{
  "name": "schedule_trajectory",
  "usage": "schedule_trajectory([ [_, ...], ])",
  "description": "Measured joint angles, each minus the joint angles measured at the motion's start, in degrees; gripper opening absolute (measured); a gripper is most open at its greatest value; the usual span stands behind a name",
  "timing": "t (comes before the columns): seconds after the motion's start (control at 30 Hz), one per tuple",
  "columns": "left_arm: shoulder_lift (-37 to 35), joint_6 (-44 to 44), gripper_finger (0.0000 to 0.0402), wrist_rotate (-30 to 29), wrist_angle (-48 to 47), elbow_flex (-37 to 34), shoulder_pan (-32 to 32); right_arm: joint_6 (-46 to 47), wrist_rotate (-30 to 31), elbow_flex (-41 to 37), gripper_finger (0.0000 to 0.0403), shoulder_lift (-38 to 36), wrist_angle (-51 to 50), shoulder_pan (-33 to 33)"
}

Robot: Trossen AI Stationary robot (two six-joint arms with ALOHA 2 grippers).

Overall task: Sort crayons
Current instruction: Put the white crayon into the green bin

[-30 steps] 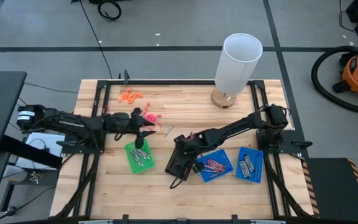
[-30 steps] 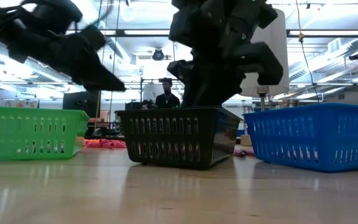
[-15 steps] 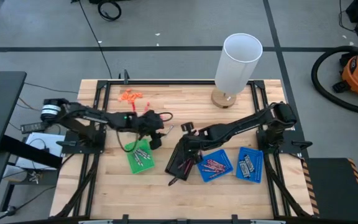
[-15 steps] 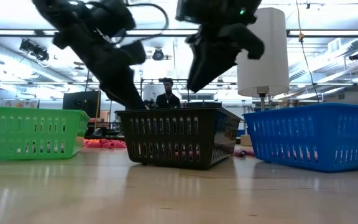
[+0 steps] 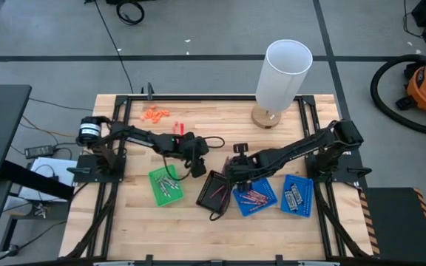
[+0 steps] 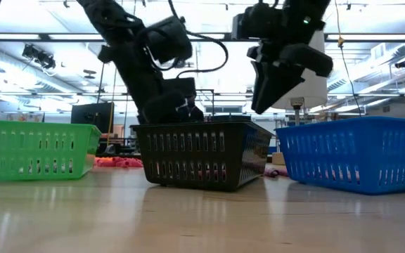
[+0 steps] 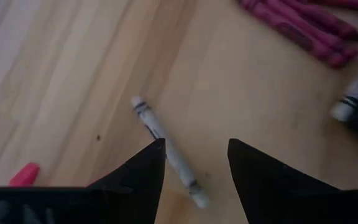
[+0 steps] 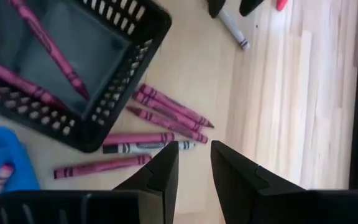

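A grey crayon (image 7: 166, 151) lies flat, apparently diagonal between the left gripper (image 7: 194, 165)'s spread fingers. The right gripper (image 8: 193, 163) — parted, empty — has swung from the black basket (image 5: 217, 192) toward loose pink crayons (image 8: 169, 114).

Three slotted baskets stand in a row on the wooden worktop (image 6: 202, 218): a green basket (image 6: 37, 150) at the left edge of the picture, a black basket (image 6: 201, 154) in the middle, a blue basket (image 6: 361, 153) at the right. The left gripper (image 6: 171, 105) hangs at the black basket's rim; the right gripper (image 6: 269, 88) hangs above and between the black and blue baskets. A person (image 6: 189, 109) stands in the room behind.
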Motion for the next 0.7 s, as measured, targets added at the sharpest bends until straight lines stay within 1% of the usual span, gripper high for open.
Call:
schedule_trajectory([
  [0.23, 2.9, 0.0, 0.0187, -0.2, -0.8, 0.1, 3.3, 0.0, 0.9, -4.9, 0.0103, -2.2, 7.6, 1.7],
  [0.37, 3.2, -0.2, 0.0187, 2.5, -0.4, 0.1, 5.0, -0.2, 1.3, -7.0, 0.0103, -3.1, 10.9, 2.0],
  [0.43, 3.2, -0.2, 0.0181, 3.3, -0.4, 0.1, 5.6, -0.2, 1.3, -7.6, 0.0103, -3.4, 11.0, 2.0],
  [0.57, 3.4, 0.2, 0.0151, 3.5, -1.4, 0.1, 6.0, -0.5, 2.9, -7.6, 0.0103, -3.4, 12.0, 1.9],
  [0.7, 3.8, 1.5, 0.0103, 4.0, -1.3, 0.3, 5.9, -1.9, 3.1, -7.6, 0.0103, -3.4, 13.5, 1.9],
])
